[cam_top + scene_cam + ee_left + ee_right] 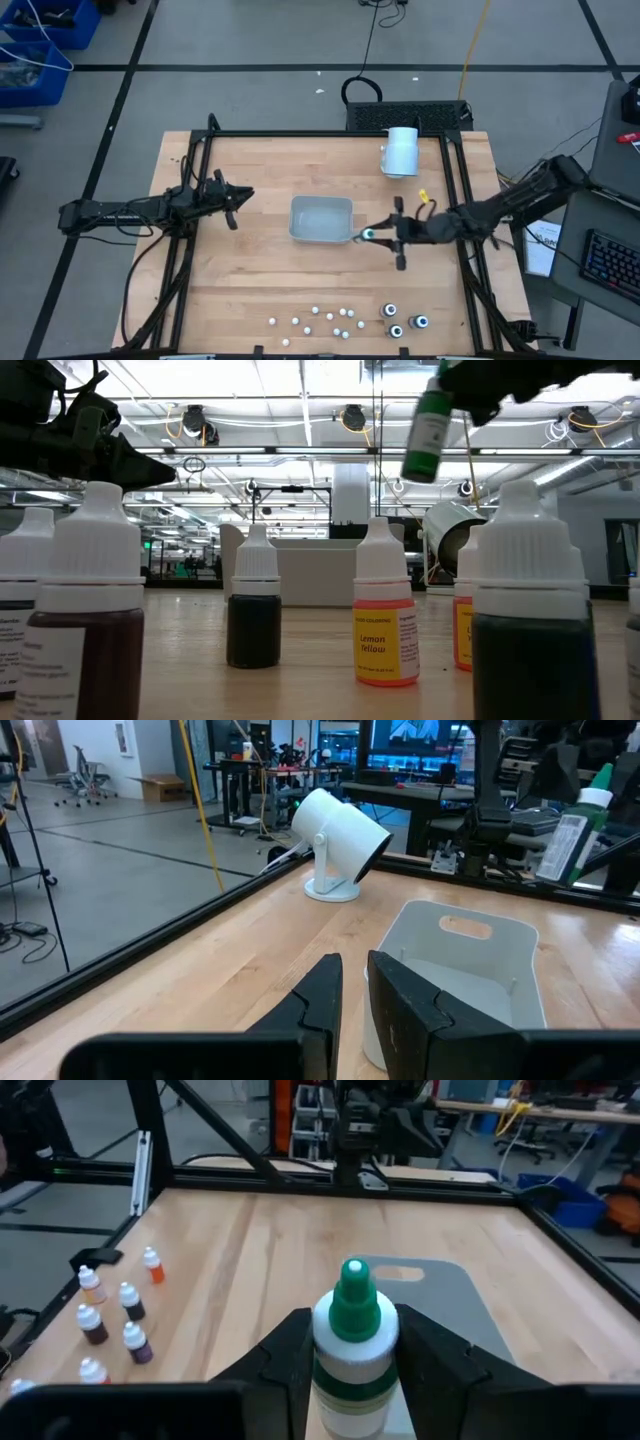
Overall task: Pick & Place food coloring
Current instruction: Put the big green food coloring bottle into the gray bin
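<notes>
Right of centre in the high view, I see the right gripper (372, 235) hanging at the right edge of the pale tray (321, 220), clamped on a green-capped food coloring bottle (368, 235). My right wrist view confirms it — both dark fingers (290, 1350) press the sides of the green-capped bottle (352, 1350), which stands upright with its green tip up, the grey tray (450, 1305) just beyond it. From the low view the same bottle (431, 425) hangs tilted near the top centre of the frame, well above the counter (310, 670).

On the left half of the high view the left gripper (243, 196) sits near the tray's left side, apart from it. Its wrist view shows the two fingers (410, 1005) close together with only a narrow gap between them, holding nothing, and the tray (470, 960) just ahead.

Along the bottom of the high view lie the remaining bottles (320, 318) — a scatter of small white-topped ones at bottom centre and three dark round ones (405, 321) at bottom right. The low view shows several of them upright on the counter, among them one labelled lemon yellow (385, 610) and a dark one (253, 600). A white cylinder (401, 152) stands at the upper centre of the counter (250, 270).
</notes>
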Controlling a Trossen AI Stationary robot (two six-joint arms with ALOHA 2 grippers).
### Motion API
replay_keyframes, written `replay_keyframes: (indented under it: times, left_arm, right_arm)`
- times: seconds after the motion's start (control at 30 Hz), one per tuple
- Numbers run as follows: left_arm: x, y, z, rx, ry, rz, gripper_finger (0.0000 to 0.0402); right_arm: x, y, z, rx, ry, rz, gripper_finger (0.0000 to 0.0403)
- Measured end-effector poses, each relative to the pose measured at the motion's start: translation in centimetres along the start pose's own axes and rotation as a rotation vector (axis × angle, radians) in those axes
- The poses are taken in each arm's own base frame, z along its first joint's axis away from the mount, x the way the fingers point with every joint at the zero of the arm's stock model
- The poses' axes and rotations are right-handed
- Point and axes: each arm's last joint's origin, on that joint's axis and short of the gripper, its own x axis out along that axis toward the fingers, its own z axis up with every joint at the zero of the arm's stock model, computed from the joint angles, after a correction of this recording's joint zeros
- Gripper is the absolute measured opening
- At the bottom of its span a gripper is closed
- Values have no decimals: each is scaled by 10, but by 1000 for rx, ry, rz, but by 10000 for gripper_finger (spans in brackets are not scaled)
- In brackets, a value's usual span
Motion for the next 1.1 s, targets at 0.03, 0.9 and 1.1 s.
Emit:
replay_keyframes:
  times: [0.03, 0.9, 1.1]
  left_arm:
    - [0, 0, 0, 0, -1, 0, 58]
    - [0, 0, 1, -2, -6, -9, 58]
    - [0, 0, 0, -1, -4, -9, 58]
  right_arm:
    - [6, -2, 3, 2, 2, 4, 110]
    - [152, -66, 32, 4, 11, -32, 110]
    - [170, -80, 13, 30, 25, -45, 112]
